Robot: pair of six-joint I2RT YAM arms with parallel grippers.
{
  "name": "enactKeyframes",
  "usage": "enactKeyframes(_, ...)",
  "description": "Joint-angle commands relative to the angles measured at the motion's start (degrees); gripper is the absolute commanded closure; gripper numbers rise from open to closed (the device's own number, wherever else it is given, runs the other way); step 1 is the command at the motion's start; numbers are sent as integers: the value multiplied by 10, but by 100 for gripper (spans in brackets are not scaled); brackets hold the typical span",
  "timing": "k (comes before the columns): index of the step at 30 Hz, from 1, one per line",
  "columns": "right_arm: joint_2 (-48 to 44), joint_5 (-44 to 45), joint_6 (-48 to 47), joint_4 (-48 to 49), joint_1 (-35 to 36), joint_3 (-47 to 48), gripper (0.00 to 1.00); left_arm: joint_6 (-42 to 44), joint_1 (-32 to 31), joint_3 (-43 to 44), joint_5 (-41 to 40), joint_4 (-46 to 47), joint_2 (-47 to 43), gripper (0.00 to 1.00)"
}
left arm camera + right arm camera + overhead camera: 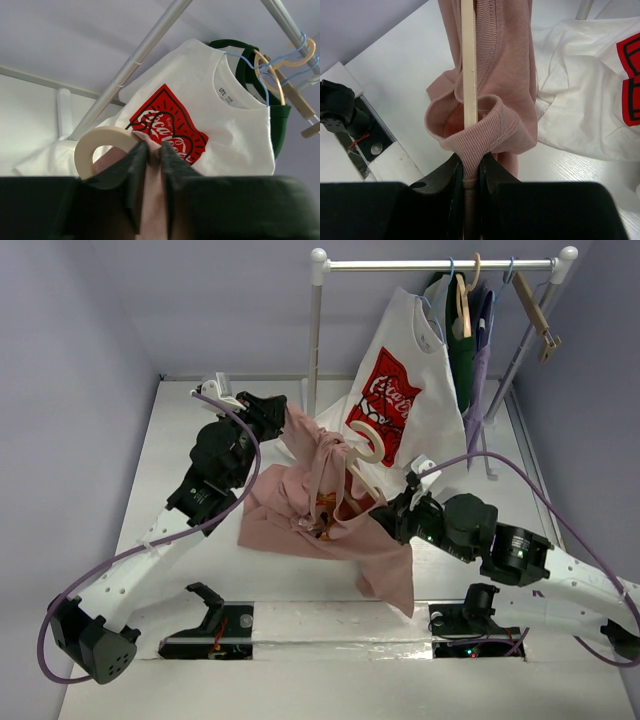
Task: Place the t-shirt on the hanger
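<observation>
The dusty-pink t-shirt (300,505) hangs bunched between my two grippers above the table, an orange print partly showing in its folds. The cream hanger (362,445) stands inside it, with its hook sticking out at the top. My left gripper (278,418) is shut on a fold of the t-shirt (152,200), just beside the hanger hook (97,142). My right gripper (385,515) is shut on the ribbed collar of the t-shirt (485,135). The hanger's edge (468,65) runs up through the collar opening.
A white t-shirt with a red logo (400,400) hangs from the clothes rail (440,264) and drapes onto the table behind. A green garment (462,340), blue hangers and a brown wooden hanger (535,305) hang further right. Gripper docks (210,625) sit at the near edge.
</observation>
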Motion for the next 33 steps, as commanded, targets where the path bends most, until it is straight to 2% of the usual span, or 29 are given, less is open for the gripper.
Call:
enactKeyframes(1, -20, 5, 10, 21, 1, 4, 100, 7, 9, 24, 3, 18, -15, 90)
enactKeyframes(2, -26, 6, 10, 21, 1, 1, 100, 7, 9, 24, 0, 18, -16, 100)
enactKeyframes(10, -42, 15, 15, -1, 1, 2, 100, 28, 16, 39, -16, 14, -10, 100)
enactKeyframes(19, -82, 8, 20, -74, 1, 41, 100, 34, 104, 103, -18, -1, 69, 100)
enactKeyframes(26, -106, -2, 9, -132, 1, 112, 100, 26, 164, 135, 7, -1, 120, 100)
enactKeyframes(33, -61, -3, -21, -183, 1, 264, 100, 32, 177, 187, 19, -18, 124, 100)
